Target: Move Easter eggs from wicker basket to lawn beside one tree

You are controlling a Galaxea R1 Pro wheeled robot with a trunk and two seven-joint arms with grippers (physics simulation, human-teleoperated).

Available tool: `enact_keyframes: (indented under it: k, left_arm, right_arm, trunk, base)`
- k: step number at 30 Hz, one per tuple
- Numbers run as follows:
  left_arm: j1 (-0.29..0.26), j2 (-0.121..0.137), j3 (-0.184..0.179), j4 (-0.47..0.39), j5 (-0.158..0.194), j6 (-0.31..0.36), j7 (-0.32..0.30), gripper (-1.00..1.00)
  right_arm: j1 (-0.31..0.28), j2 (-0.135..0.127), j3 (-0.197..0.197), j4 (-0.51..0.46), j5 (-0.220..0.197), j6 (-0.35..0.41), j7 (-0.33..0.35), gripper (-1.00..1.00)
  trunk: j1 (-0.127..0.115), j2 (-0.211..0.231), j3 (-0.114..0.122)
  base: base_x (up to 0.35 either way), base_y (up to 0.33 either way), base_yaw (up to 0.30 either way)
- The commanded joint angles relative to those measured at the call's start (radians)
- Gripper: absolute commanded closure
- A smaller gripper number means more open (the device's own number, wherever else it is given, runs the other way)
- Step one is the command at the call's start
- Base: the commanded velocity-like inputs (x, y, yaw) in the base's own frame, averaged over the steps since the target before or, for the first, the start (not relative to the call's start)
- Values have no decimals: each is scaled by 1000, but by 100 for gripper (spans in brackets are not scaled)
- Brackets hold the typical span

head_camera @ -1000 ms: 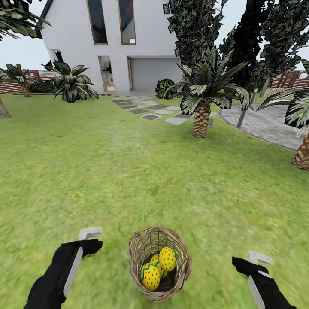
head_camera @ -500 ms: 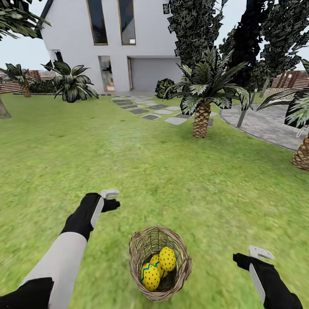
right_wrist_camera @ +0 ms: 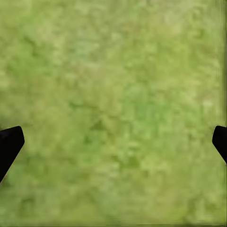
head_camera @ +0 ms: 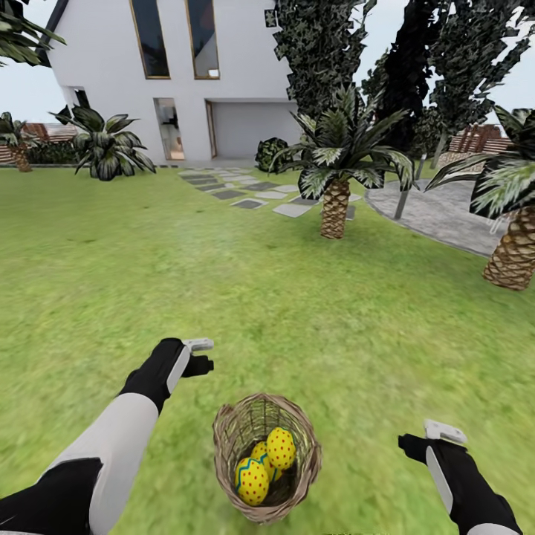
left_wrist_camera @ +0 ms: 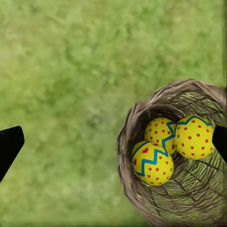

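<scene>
A round wicker basket (head_camera: 267,461) stands on the lawn (head_camera: 245,282) low in the head view, between the two arms. All three Easter eggs (head_camera: 267,461) are seen lying inside it — yellow with red dots and a blue zigzag band, packed against one another.

The left gripper (head_camera: 199,355) is held out over the grass, beyond the basket and to its left, apart from the rim. In the left wrist view its two dark fingertips (left_wrist_camera: 9,144) are spread wide with nothing between them, and the basket (left_wrist_camera: 142,198) with its eggs (left_wrist_camera: 152,162) is seen off to one side, under one fingertip.

The right gripper (head_camera: 438,435) is held low at the basket's right, well apart from it. In the right wrist view its fingertips (right_wrist_camera: 9,142) are likewise set wide apart — bare grass (right_wrist_camera: 113,104) is seen below them.

Farther off, a palm (head_camera: 334,174) stands near grey stepping stones (head_camera: 256,195), another palm (head_camera: 513,223) at the right edge, and a white house (head_camera: 186,74) behind.
</scene>
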Motion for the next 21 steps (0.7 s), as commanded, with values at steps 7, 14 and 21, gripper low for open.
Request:
enact_keyframes:
  k: [7, 14, 21]
  left_arm:
    - [3, 17, -6, 34, -2, 3, 4, -100]
    - [6, 45, -40, 48, -1, 2, 1, -100]
    - [9, 55, -96, 54, 1, 1, -1, -100]
  right_arm:
    - [-1, 0, -1, 1, -1, 5, 3, -100]
    - [-1, 0, -1, 3, -2, 5, 5, -100]
    - [-1, 0, -1, 3, -2, 6, 5, -100]
  trunk:
    - [0, -1, 5]
    - [0, -1, 10]
    - [0, -1, 16]
  base:
    - [0, 0, -259]
    - [0, 0, -261]
    - [0, 189, -261]
